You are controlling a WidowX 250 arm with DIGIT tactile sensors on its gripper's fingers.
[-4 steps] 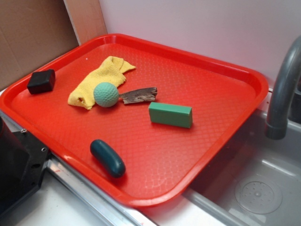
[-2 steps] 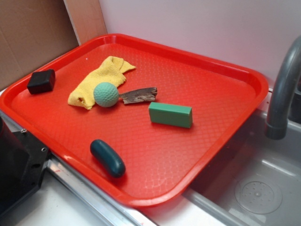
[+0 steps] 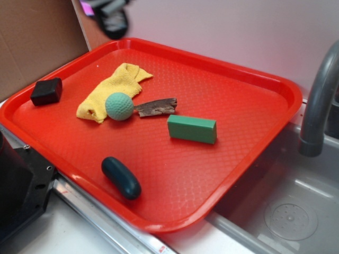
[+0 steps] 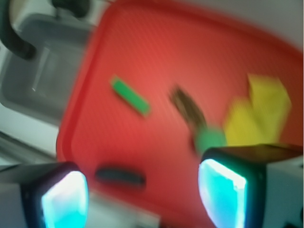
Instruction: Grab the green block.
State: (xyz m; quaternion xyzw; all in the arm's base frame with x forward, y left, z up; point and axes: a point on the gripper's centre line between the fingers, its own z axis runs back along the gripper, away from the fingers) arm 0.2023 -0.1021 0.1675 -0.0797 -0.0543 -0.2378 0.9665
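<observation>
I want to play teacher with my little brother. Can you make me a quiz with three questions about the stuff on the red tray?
1. True or false: the green block lies on the yellow cloth.
2. What touches the pale green ball: A the black block, B the yellow cloth, C the dark teal capsule?
3. Fill in: the gripper is above the tray, and its jaws stand ____.

Key: 1 false, it lies on bare tray. 2 B. 3 open.
</observation>
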